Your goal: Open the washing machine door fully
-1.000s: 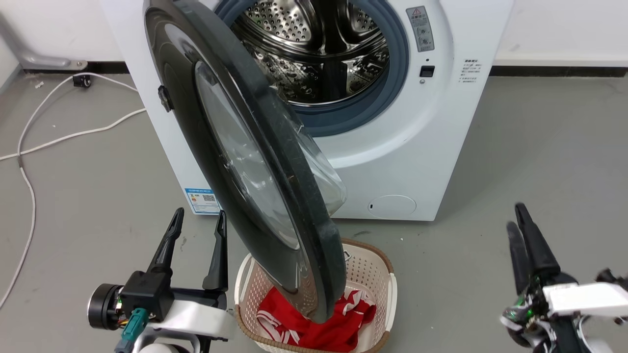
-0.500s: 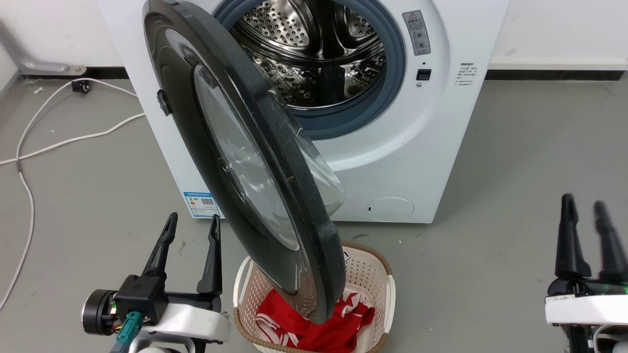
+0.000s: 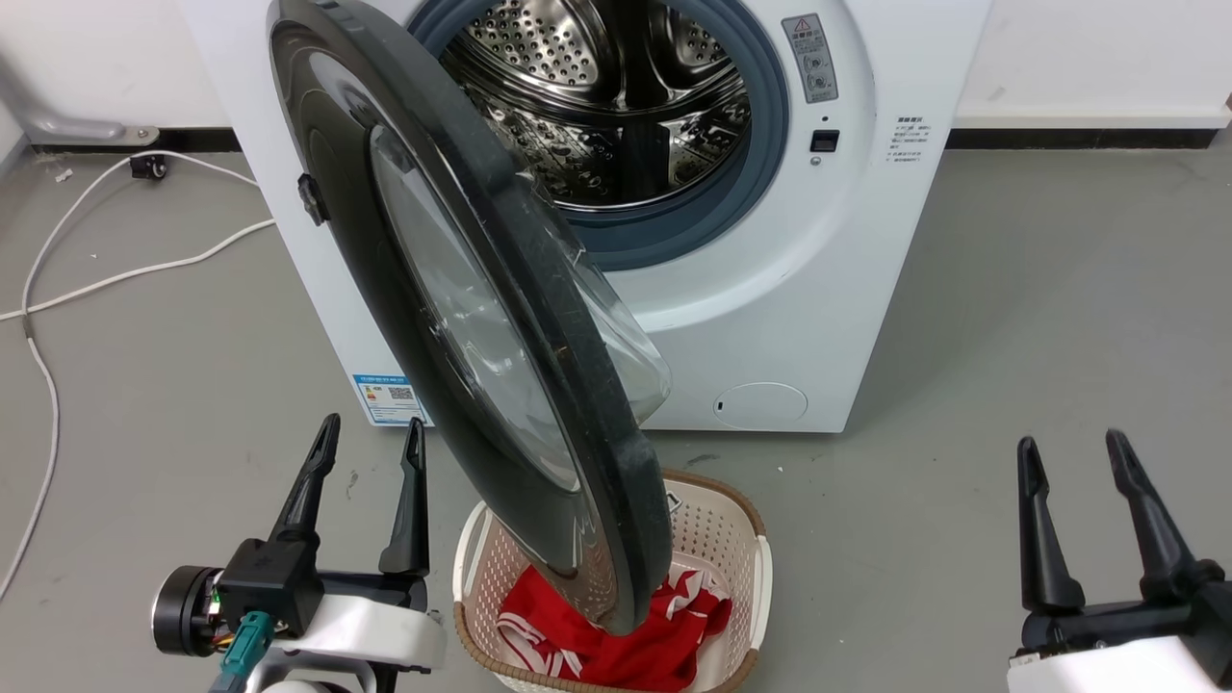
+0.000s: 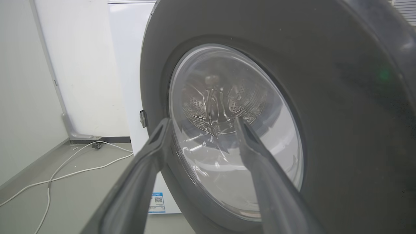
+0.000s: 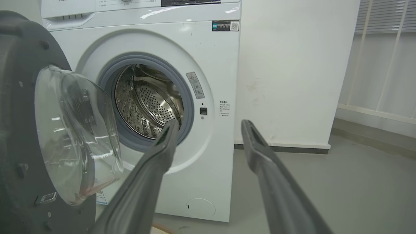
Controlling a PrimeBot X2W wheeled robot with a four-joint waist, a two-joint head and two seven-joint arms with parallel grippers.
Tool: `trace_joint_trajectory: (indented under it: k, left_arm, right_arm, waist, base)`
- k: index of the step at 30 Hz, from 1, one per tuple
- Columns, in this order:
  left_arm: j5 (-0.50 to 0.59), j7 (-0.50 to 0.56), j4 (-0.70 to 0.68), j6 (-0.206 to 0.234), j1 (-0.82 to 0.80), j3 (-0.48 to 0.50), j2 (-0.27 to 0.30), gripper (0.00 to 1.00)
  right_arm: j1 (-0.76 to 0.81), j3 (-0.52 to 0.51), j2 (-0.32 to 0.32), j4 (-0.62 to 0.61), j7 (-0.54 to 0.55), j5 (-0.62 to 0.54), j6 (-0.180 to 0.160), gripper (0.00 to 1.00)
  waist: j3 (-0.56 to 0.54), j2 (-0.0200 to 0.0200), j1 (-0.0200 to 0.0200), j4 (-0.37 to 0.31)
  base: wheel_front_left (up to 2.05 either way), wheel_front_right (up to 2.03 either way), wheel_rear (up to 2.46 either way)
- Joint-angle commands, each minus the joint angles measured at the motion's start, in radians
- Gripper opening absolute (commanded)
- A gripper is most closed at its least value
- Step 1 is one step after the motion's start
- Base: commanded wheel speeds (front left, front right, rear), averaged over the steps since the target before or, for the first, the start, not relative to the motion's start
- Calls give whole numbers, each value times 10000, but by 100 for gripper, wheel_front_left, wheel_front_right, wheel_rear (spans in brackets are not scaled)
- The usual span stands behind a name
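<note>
The washing machine door (image 3: 472, 318) stands swung out from the washing machine (image 3: 789, 289), held at the machine's left edge and turned nearly edge-on to the head camera, its lower rim hanging over a beige basket (image 3: 736, 525) that sits on the grey floor with red cloth (image 3: 597, 650) inside. Behind the door the steel drum (image 3: 616, 106) lies open inside its grey rubber ring (image 3: 693, 221); low on the white front are a blue sticker (image 3: 390, 397) and a round cap (image 3: 762, 404). The left hand (image 3: 372, 421) hovers well above the floor just to the left of the door's outer face, fingers spread and holding nothing. The right hand (image 3: 1072, 439) is well apart on the other side, near the lower right corner of the head view, also spread and empty. A white cable (image 3: 202, 253) trails over the floor to the left of the machine. The left wrist view gives what the head view cannot: the door's outer face head-on, dark rim around a round window, the drum showing warped through the glass between the two fingers; whether either fingertip touches the door cannot be told. The right wrist view shows the opposite side — the clear bowl bulging from the door's inner face toward the drum mouth, and the control strip along the machine's top.
</note>
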Motion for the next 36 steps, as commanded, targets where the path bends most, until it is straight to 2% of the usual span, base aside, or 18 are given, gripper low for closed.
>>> trace_joint_trajectory:
  k: [1, 18, 19, 20, 22, 31, 36]
  left_arm:
    - [24, -25, -42, -14, -1, -3, -8, 100]
    - [51, -25, -25, -62, 22, 6, -8, 100]
    - [51, -25, -39, -63, 13, 13, -8, 88]
    - [64, -25, -56, -64, 8, 16, -8, 48]
    - [81, -25, -73, -67, 10, 16, -8, 0]
    - [79, -25, -130, -69, -86, 22, -6, 0]
    - [41, -25, -835, 26, -351, 150, -8, 0]
  right_arm:
    - [135, -8, 36, 223, -46, 201, -3, 100]
    - [-266, -60, 38, 898, -271, 476, -3, 100]
    - [-276, -56, 38, 918, -280, 476, -3, 100]
    - [-282, -52, 38, 934, -288, 472, -3, 100]
    - [-284, -40, 38, 965, -284, 458, -3, 100]
    - [-306, -18, 39, 1071, -314, 541, -3, 100]
    - [-315, -31, 39, 1117, -332, 579, -3, 100]
  waist:
    - [18, 0, 1, -14]
    - [35, 0, 1, -74]
    - [39, 0, 1, -77]
    - [45, 0, 1, -80]
    - [54, 0, 1, -83]
    - [64, 0, 1, -85]
    - [66, 0, 1, -67]
  base:
    - [0, 0, 0]
    - [0, 0, 0]
    - [0, 0, 0]
    - [0, 0, 0]
    - [0, 0, 0]
    - [0, 0, 0]
    - [0, 0, 0]
